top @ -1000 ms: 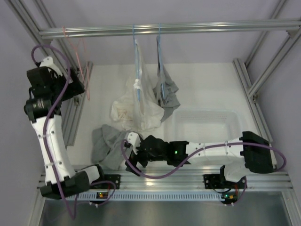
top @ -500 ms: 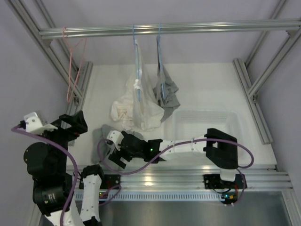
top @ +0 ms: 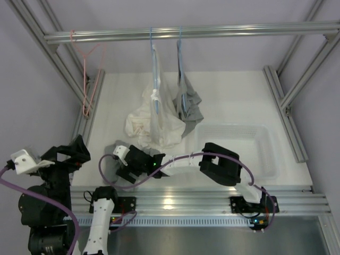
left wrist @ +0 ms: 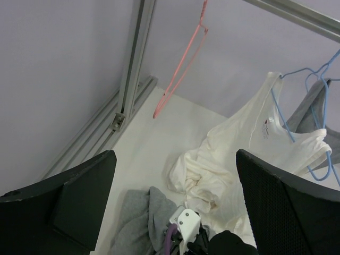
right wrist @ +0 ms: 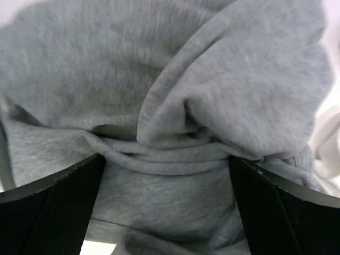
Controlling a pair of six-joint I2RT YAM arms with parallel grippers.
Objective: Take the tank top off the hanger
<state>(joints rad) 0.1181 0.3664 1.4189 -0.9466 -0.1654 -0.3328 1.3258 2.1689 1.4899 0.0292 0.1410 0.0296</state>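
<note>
Fingers on the right arm [right wrist: 48,212] stand spread wide on either side of a crumpled grey tank top [right wrist: 175,106]. They are not closed on it. The cloth fills the gap between them in the wrist view, but I cannot tell whether they touch it. From above, that arm reaches across to the near left of the tabletop [top: 228,101], and the grey heap lies under it.

Over at the near left corner, the left fingers [left wrist: 74,196] are also wide open and hold nothing. They sit well apart from the clothes and point level across the scene.

On progress, I judge the removal itself done for this garment. The pink hanger [left wrist: 180,66] hangs bare at the far left of the rail [top: 223,31], and the grey tank top lies loose on the tabletop, clear of any hanger.

A white tank top [top: 154,122] still hangs on a blue hanger [left wrist: 281,114] near the middle of the rail, with its lower part pooled on the tabletop just beside the grey heap. A darker grey top [top: 190,103] hangs on a second blue hanger to its right. A clear bin [top: 265,133] sits at the near right with nothing visible inside.

If the job covers only the one top, I would call it essentially finished. If the others count, two are left.
</note>
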